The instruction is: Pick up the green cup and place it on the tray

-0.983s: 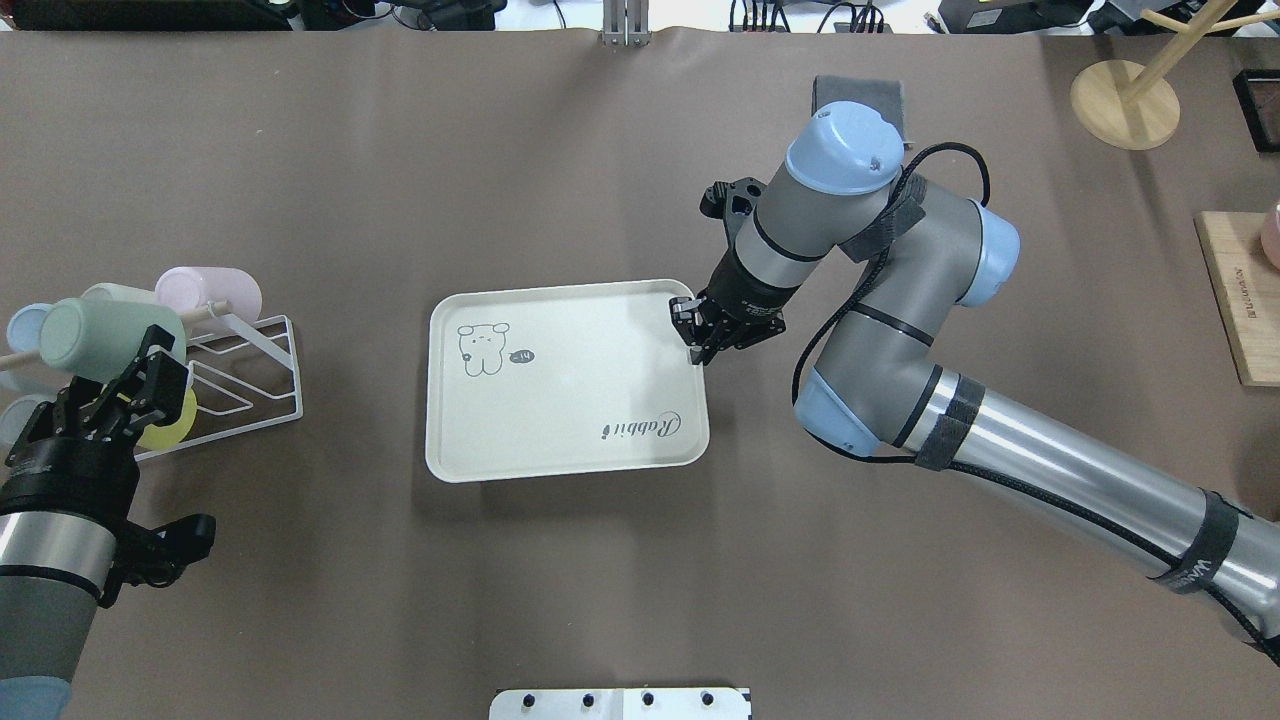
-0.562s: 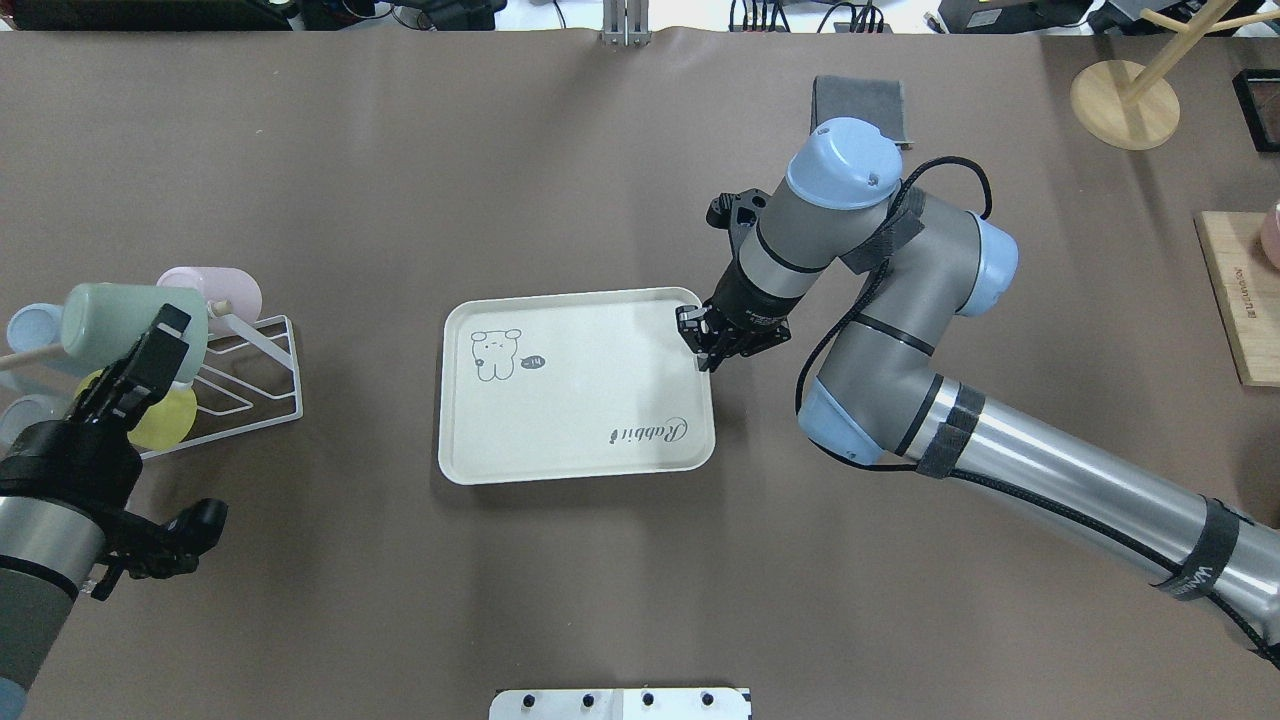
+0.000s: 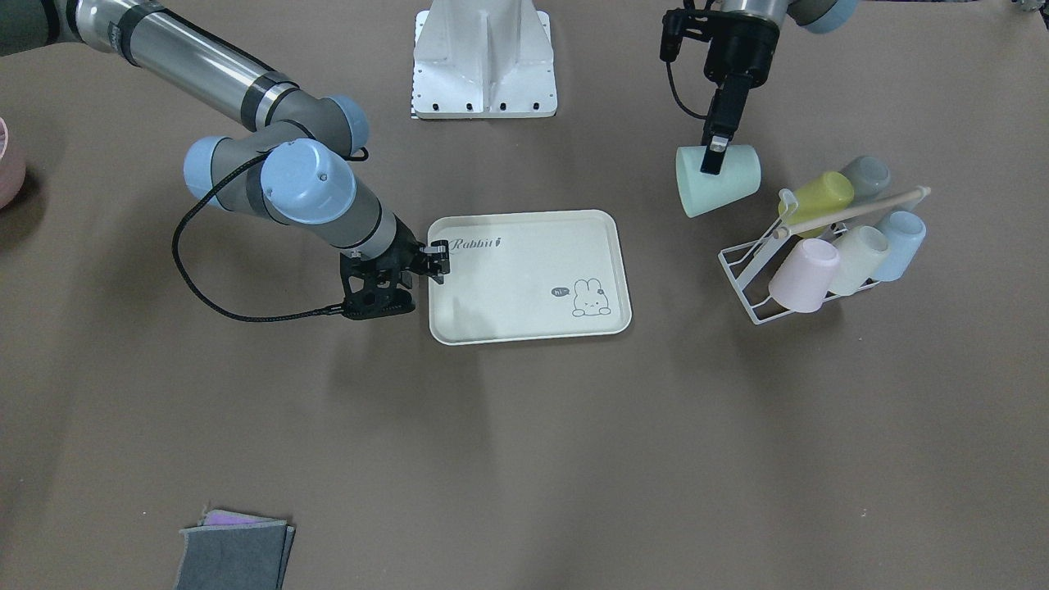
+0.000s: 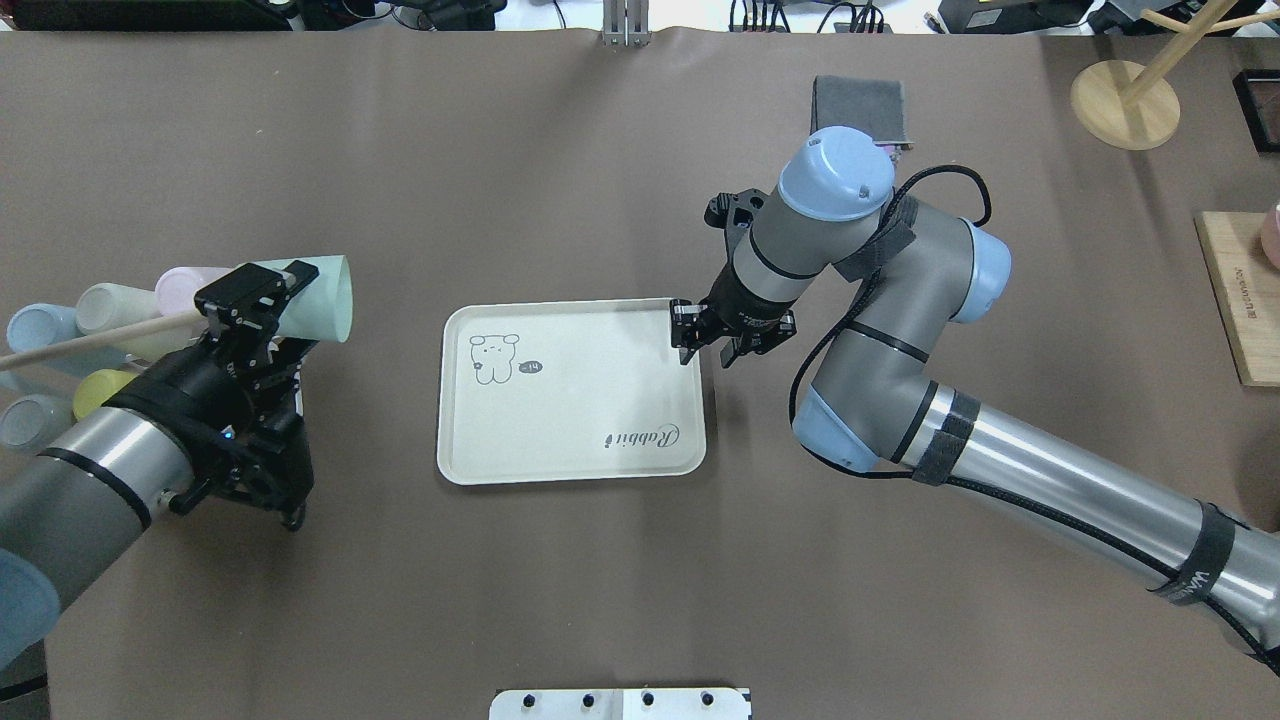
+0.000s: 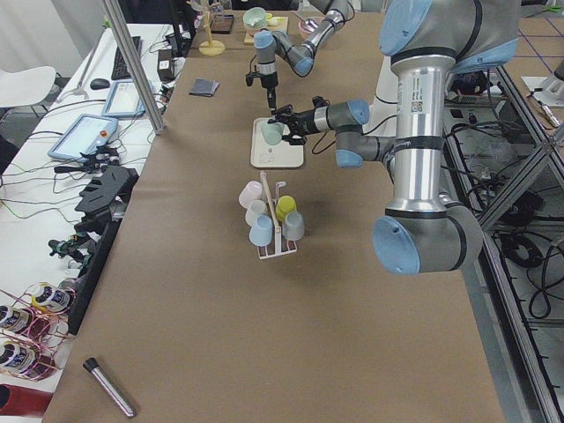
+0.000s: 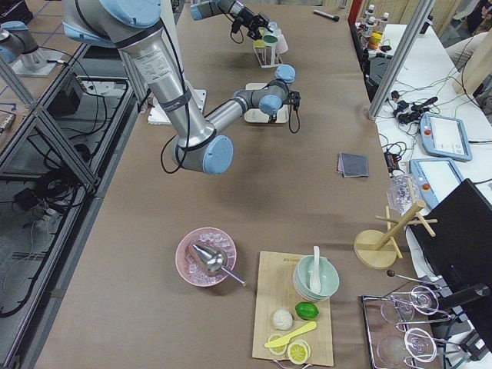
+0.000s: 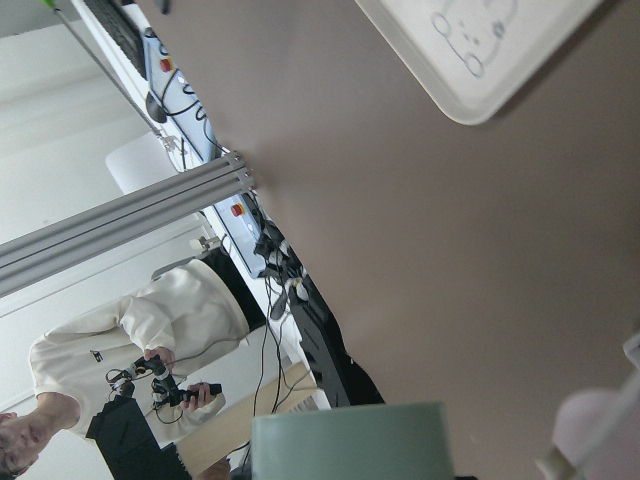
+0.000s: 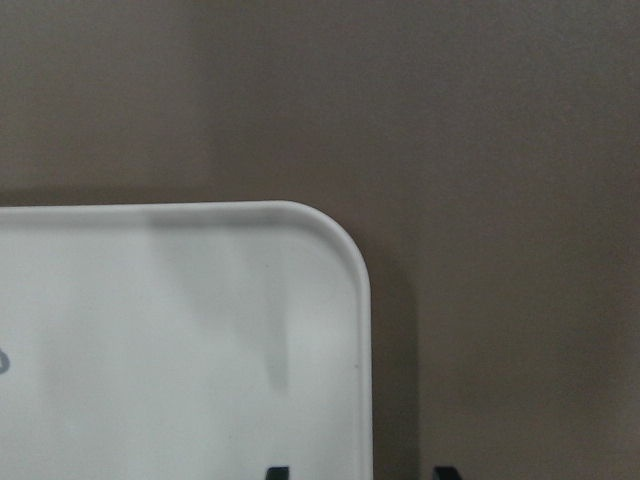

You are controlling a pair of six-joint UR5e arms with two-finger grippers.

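Observation:
The green cup (image 4: 322,297) hangs on its side in the air, off the rack, left of the tray (image 4: 570,420). My left gripper (image 4: 272,292) is closed around the cup's body. In the front view the cup (image 3: 725,182) is beside the rack with the left gripper (image 3: 711,164) on it. The cup's edge fills the bottom of the left wrist view (image 7: 350,445). The cream tray (image 3: 524,287) is bare. My right gripper (image 4: 712,345) is open, its fingers either side of the tray's right rim near the far corner (image 8: 355,290).
A white wire rack (image 3: 758,283) holds pink (image 3: 803,264), cream (image 3: 856,248), blue (image 3: 897,233), yellow-green (image 3: 819,197) and grey (image 3: 867,174) cups. A grey cloth (image 4: 858,100), a wooden stand (image 4: 1125,105) and a wooden board (image 4: 1240,300) lie far right.
My left gripper has carried the green cup off the rack and swung it right, toward the tray. My right gripper has opened off the tray's rim. The tray shifted slightly.

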